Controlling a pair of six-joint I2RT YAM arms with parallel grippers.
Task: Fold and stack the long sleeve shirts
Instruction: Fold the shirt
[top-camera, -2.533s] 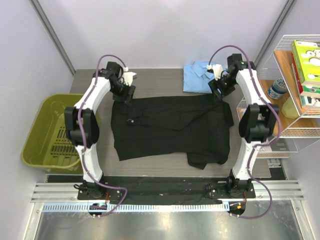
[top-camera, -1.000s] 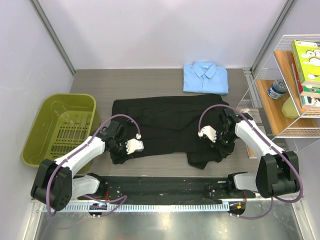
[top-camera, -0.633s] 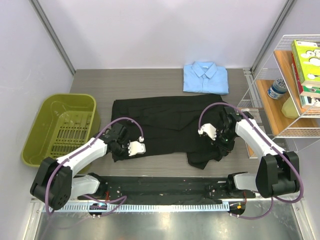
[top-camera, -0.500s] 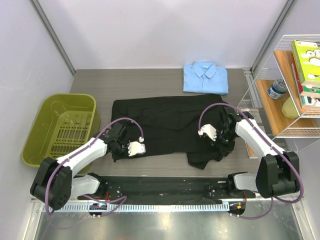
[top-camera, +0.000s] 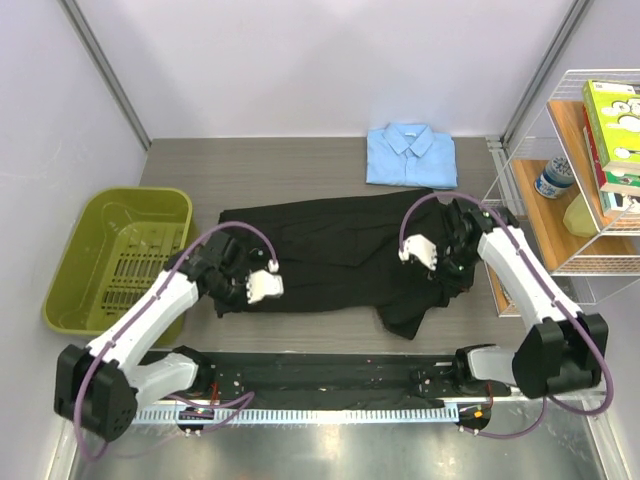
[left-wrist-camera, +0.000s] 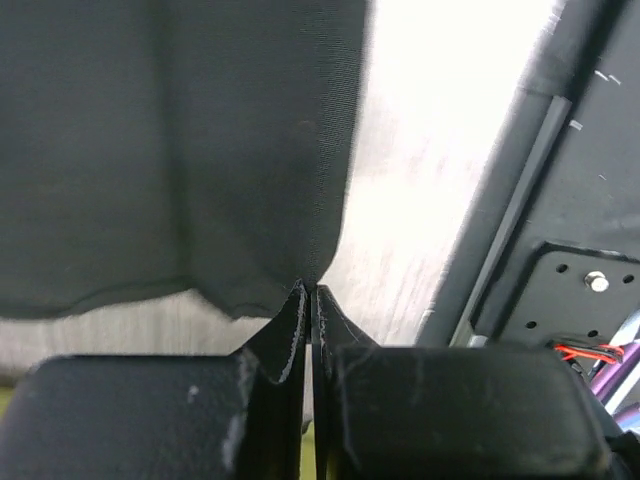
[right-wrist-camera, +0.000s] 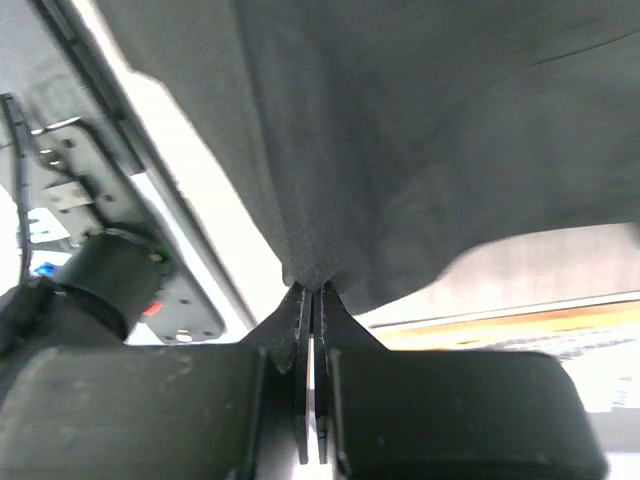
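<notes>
Grip check: left pincer (left-wrist-camera: 308, 300) pinched shut on an edge of the plain black collared cloth shirt (top-camera: 340, 245); right pincer (right-wrist-camera: 310, 295) likewise. Cloth spreads ahead of both, seemingly raised off the grey surface (top-camera: 300, 165).

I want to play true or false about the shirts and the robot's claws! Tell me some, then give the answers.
1. The blue shirt lies folded at the far edge of the table. True.
2. The left claw and the right claw each pinch the black shirt. True.
3. The black shirt is inside the green bin. False: it lies on the table, beside the bin.
4. The blue shirt sits on top of the black shirt. False: it lies behind it, on the table.
</notes>
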